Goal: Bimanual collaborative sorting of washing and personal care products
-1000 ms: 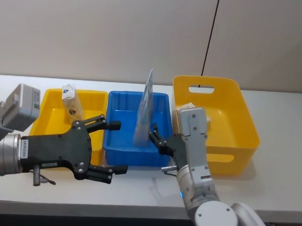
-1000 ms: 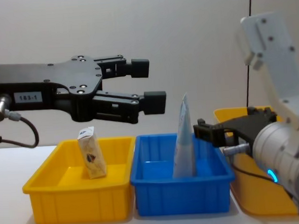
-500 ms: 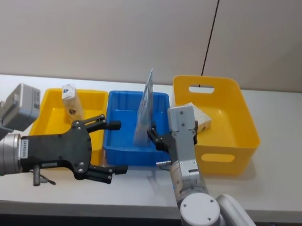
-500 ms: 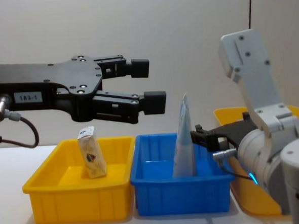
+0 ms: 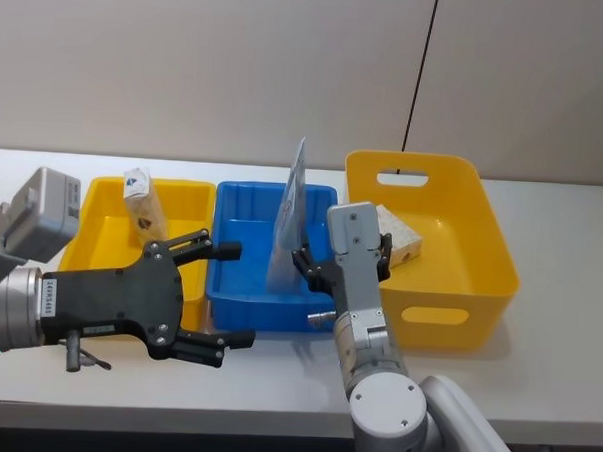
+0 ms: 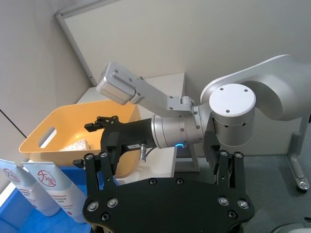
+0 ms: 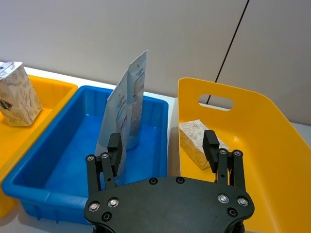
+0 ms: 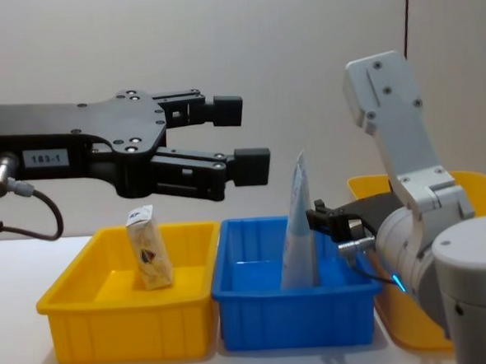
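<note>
Swinging leftward since the earlier frame, the right end effector (image 5: pixel 340 263) hangs spread wide and empty just beside the upright pale-blue pouch (image 5: pixel 288 217). That pouch's long axis stands vertical to its left; the left end effector (image 5: pixel 216 298), wide open, waits farther off.

A pale worktop (image 5: pixel 555 377) spans the lower frame in the head view. Directly on it sit a yellow tray (image 5: pixel 99 239) at left, a blue tray (image 5: pixel 241 283) at centre, and a taller yellow bin (image 5: pixel 480 256) at right, side by side.
</note>
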